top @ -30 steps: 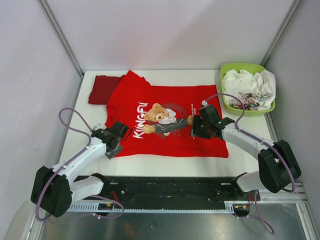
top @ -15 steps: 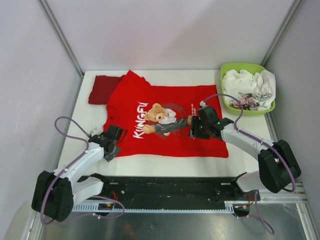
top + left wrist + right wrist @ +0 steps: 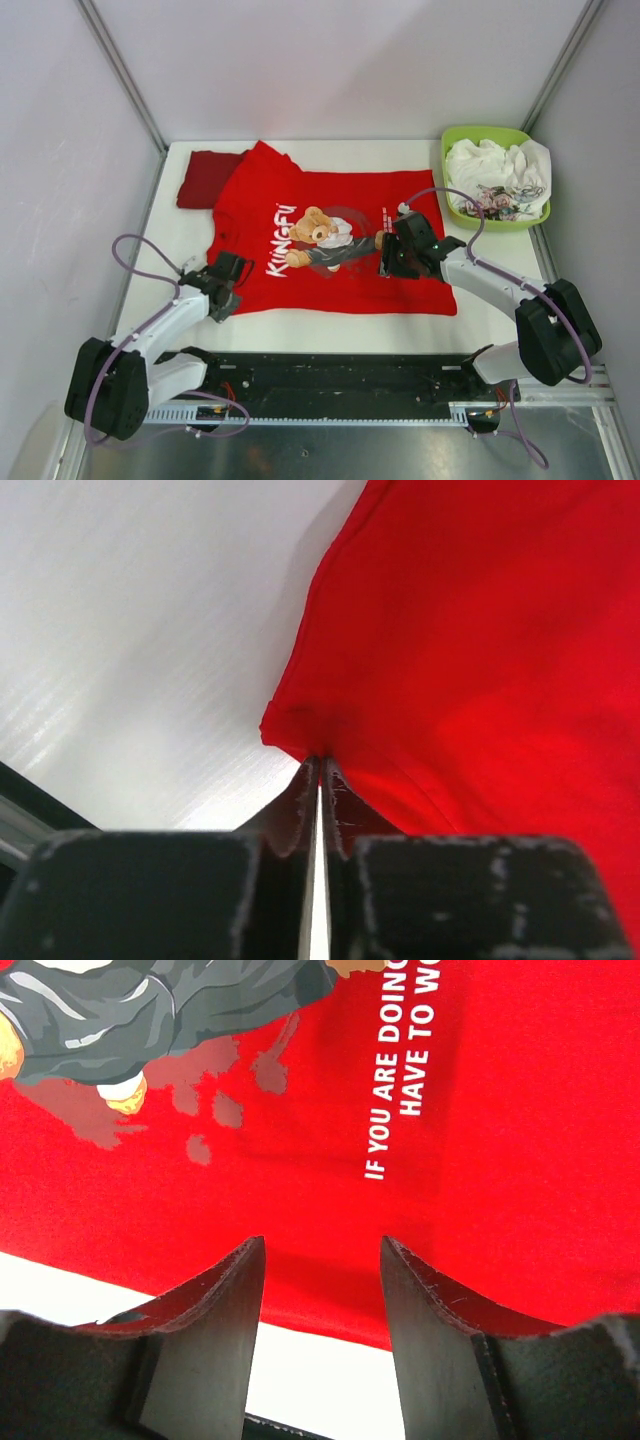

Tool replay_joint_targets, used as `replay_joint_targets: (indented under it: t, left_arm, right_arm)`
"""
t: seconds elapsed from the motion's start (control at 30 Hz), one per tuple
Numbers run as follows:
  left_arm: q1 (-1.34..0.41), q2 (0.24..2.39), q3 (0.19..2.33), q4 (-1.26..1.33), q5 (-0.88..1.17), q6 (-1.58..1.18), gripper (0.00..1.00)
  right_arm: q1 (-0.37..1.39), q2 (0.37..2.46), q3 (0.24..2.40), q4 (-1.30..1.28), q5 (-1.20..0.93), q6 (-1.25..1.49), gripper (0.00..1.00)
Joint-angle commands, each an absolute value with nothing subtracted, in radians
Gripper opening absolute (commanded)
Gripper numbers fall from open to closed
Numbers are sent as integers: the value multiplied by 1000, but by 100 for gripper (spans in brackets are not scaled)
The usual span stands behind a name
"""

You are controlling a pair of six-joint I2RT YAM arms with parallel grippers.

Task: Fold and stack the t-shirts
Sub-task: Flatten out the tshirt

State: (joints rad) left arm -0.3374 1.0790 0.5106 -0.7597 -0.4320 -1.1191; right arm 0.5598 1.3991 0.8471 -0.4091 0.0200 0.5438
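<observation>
The bright red t-shirt (image 3: 335,275) lies spread flat, print up, across the middle of the tabletop (image 3: 330,335). A cartoon bear sits at its centre, with white "KUNGFU" lettering to the left and small white lines of text to the right. One sleeve points toward the far edge. Its near-left corner is gathered into a small pucker. The plain darker red t-shirt (image 3: 205,178) lies folded into a compact rectangle at the far-left corner, its right edge tucked under the bright one.
</observation>
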Motion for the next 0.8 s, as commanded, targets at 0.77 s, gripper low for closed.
replay_joint_targets:
  t: [0.77]
  left_arm:
    - [-326,1239,879,-694,-467,-852,0]
  right_arm:
    - [551,1432,871,-383,51,507,53]
